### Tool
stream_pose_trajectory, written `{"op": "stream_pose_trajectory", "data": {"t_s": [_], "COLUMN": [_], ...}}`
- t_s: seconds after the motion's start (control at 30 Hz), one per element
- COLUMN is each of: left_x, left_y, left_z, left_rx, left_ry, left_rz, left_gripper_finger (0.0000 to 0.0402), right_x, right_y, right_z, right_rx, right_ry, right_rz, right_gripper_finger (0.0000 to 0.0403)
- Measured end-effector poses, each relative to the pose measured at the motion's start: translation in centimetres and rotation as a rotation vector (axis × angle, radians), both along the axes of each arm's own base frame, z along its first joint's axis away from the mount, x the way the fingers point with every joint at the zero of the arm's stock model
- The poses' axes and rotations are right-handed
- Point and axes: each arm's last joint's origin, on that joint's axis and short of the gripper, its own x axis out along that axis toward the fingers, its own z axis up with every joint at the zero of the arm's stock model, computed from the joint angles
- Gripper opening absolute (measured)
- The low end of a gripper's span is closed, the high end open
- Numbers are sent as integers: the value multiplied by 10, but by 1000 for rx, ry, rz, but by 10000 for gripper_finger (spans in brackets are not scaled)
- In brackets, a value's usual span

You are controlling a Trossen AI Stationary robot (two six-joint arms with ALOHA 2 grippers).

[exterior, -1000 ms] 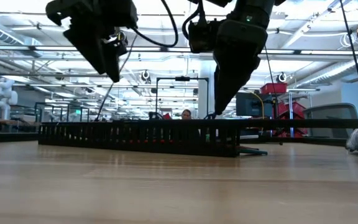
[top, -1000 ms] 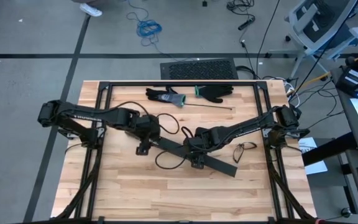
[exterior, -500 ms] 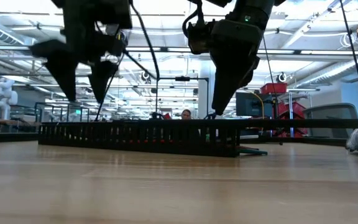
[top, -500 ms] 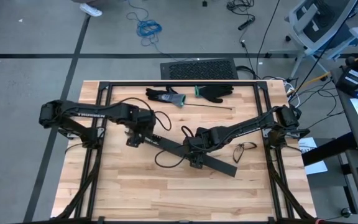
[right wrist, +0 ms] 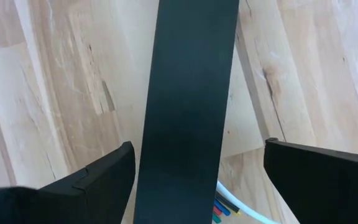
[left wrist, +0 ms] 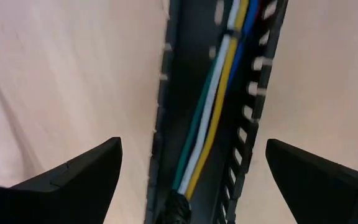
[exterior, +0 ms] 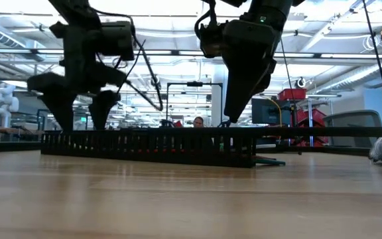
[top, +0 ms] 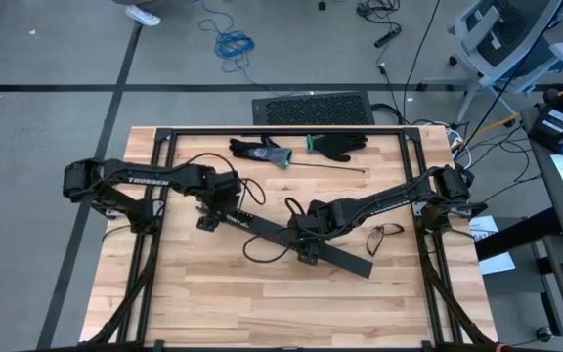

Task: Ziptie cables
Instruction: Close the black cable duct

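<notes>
Below the left gripper [left wrist: 191, 180], whose dark fingers [left wrist: 73, 174] stood wide apart and held nothing, we saw the cables [left wrist: 213, 106]: thin smooth wires, green, white, yellow and blue, lying lengthwise inside the black slotted duct [top: 301, 240], with a dark wrap at their near end. Along that arm we could read some white lettering, "TROSSEN". Farther along the duct, the right gripper [right wrist: 191, 186] also hung with its fingers apart, straddling a flat, matte black strip, and coloured wire ends [right wrist: 225, 205] peeked out beside it. Beyond both grippers lay pale grained wooden planks of the table [top: 213, 293], a pair of gloves [top: 301, 147] and a pair of safety glasses [top: 387, 233].
</notes>
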Motion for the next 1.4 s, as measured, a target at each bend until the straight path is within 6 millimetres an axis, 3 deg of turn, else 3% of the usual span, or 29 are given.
{"op": "stream_pose_trajectory", "data": {"t_s": [0.27,0.5,0.77,1.17,1.4], "left_x": [-7,-8,-3,-4,-2], "left_y": [-2,0,2,5,3], "left_z": [-25,-26,-25,-24,-29], "left_rx": [14,45,96,212,111], "left_ry": [13,45,-5,22,22], "left_rz": [-21,166,51,101,-15], "left_gripper_finger": [386,386,386,386,386], "right_x": [0,0,0,0,0], "right_y": [0,0,0,0,0], "right_z": [0,0,0,0,0], "right_rx": [3,10,13,24,27], "right_ry": [1,0,1,0,-1], "right_rz": [-5,-24,-23,-47,-54], "right_gripper_finger": [334,334,334,334,334]}}
